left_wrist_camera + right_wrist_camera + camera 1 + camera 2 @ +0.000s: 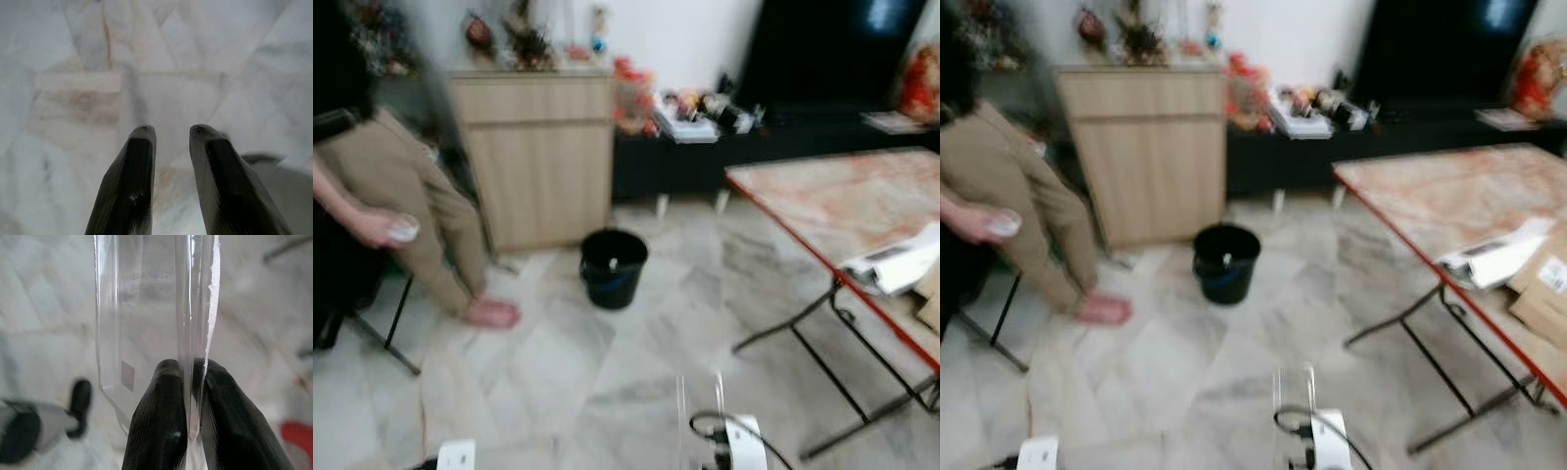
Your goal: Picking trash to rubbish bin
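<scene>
My right gripper (pixel 188 369) is shut on a clear plastic package (pixel 146 323), a thin see-through piece of trash with faint print. In the eye views the package (pixel 698 401) stands upright above my right wrist at the bottom edge. A black rubbish bin (pixel 612 266) stands on the marble floor ahead, in front of a wooden cabinet. My left gripper (pixel 171 131) hangs over bare floor tiles, open with nothing between its fingers.
A person stands at the left by a chair, with a bare foot (pixel 491 313) on the floor and a small white thing in one hand (pixel 391 228). A folding table (pixel 822 206) with papers and boxes stands at the right. A wooden cabinet (pixel 533 157) and a dark low unit line the back wall.
</scene>
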Controlling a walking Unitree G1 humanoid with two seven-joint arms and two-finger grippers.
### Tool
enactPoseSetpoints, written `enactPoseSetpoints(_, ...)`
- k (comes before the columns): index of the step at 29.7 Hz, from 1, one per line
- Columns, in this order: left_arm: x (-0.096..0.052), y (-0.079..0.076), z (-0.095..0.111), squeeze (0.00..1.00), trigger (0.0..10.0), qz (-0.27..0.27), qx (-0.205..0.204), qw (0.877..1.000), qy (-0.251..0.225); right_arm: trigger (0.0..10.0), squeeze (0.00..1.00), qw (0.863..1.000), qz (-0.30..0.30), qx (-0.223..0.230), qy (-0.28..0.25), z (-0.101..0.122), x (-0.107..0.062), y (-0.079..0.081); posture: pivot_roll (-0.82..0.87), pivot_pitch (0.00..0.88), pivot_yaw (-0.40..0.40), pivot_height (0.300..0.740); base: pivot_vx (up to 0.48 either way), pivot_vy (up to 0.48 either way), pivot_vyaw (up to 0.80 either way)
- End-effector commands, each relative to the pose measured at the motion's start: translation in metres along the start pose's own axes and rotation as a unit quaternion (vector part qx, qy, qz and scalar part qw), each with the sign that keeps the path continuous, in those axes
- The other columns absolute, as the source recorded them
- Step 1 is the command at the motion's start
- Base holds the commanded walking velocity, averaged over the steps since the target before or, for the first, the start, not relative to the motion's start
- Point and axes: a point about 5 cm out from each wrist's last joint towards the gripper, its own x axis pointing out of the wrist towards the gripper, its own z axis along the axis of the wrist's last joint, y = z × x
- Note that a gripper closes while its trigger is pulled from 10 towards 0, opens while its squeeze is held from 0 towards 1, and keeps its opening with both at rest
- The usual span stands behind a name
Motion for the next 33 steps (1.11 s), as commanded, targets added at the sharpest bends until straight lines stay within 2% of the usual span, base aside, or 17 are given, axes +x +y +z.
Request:
enactPoseSetpoints(1,0.0016,-0.0085,0.0058,0.00,10.0,-0.009,0.000,1.000,-0.006,10.0,0.00,1.000,-0.013,0.012,0.002,-0.0034,-0.0016,-0.0084,0.04,0.000,-0.087,0.740,0.000,0.000,0.00)
enactPoseSetpoints(8,0.0016,-0.0090,0.0046,0.00,10.0,-0.010,0.013,1.000,-0.001,10.0,0.00,1.000,-0.012,0.010,0.005,-0.0044,-0.0017,-0.0076,0.04,0.000,-0.088,0.740,0.080,0.000,0.00)
enactPoseSetpoints(33,0.0010,-0.0104,0.0033,0.00,10.0,-0.014,0.018,1.000,-0.001,10.0,0.00,1.000,-0.007,0.010,0.003,-0.0042,-0.0015,-0.0053,0.03,0.000,-0.081,0.740,0.368,0.000,0.00)
